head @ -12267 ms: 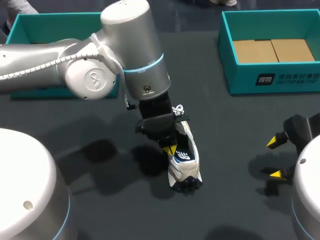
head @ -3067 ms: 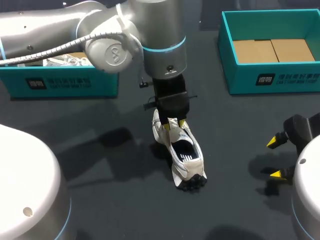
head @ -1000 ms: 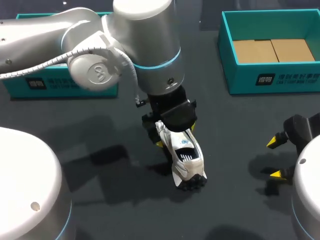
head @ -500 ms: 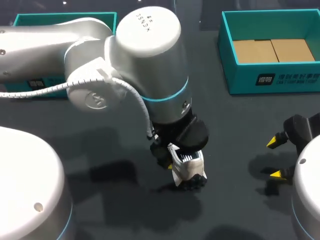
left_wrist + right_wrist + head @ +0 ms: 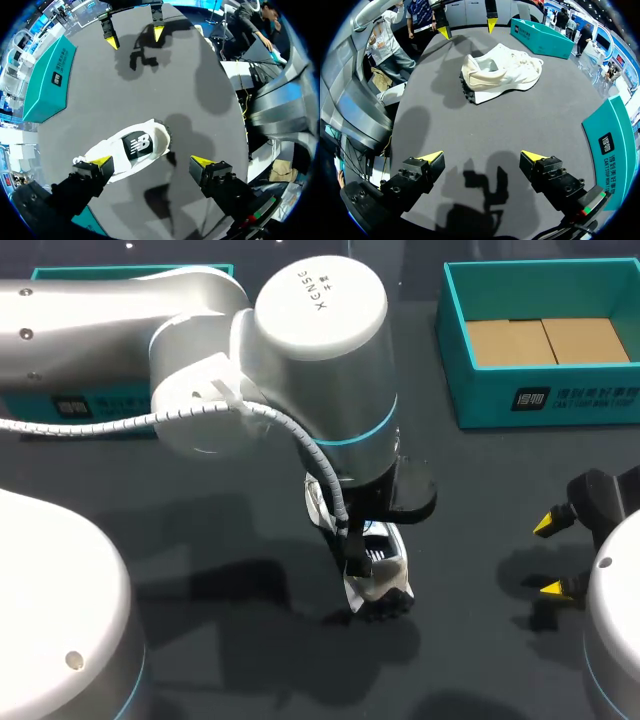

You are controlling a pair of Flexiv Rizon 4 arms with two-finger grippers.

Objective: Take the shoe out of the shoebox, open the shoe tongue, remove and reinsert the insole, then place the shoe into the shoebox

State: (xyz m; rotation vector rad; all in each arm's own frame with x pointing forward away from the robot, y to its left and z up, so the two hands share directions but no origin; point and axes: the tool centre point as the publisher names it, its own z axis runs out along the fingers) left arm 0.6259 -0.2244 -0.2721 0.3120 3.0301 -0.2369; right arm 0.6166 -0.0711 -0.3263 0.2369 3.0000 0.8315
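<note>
White mesh trainer (image 5: 127,150): on the dark grey table (image 5: 480,490), under the left gripper, hard by one of its fingers; well ahead of the right gripper.
Dark insole (image 5: 136,145): seated in the trainer's mouth, facing the left gripper.
Left gripper (image 5: 152,162): fingers wide apart, empty, one yellow tip at the lace end.
Right gripper (image 5: 481,157): fingers apart, empty.
Teal cardboard shoebox (image 5: 545,400): open, near the right gripper, well apart from the left.
Risk: off-centre, that near finger would likely land on the upper, tipping or shoving the trainer, since nothing braces it.
</note>
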